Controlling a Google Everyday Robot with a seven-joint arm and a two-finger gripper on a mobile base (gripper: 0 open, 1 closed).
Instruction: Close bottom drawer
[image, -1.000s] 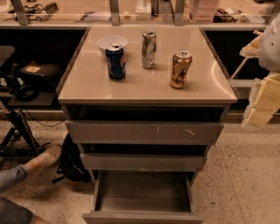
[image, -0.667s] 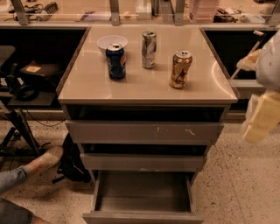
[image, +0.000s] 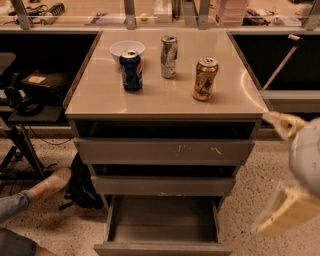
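The claw (image: 261, 174) is hovering beside the cabinet (image: 165, 151), spread wide and holding nothing, while the bottom drawer (image: 162, 222) is standing pulled out near the floor. Pressing squarely on its front's middle should avoid jamming.

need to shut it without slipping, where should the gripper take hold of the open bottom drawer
Likely the top edge of the flat front of the bottom drawer, near its middle, coming from above and in front. It has no handle, and the box is pulled out, open upward, leaving that edge exposed. The gripper hangs open right of the cabinet.
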